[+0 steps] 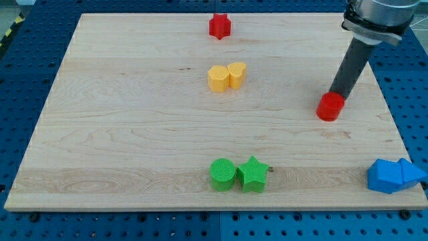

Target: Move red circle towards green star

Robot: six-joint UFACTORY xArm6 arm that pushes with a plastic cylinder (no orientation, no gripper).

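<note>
The red circle lies on the wooden board at the view's right, about mid-height. My tip touches its upper right side, with the dark rod rising toward the view's top right. The green star sits near the board's bottom edge, right of centre, touching a green circle on its left. The red circle is well up and to the right of the green star.
A yellow hexagon and a yellow heart touch each other at the upper centre. A red star sits at the top edge. Two blue blocks lie at the bottom right corner.
</note>
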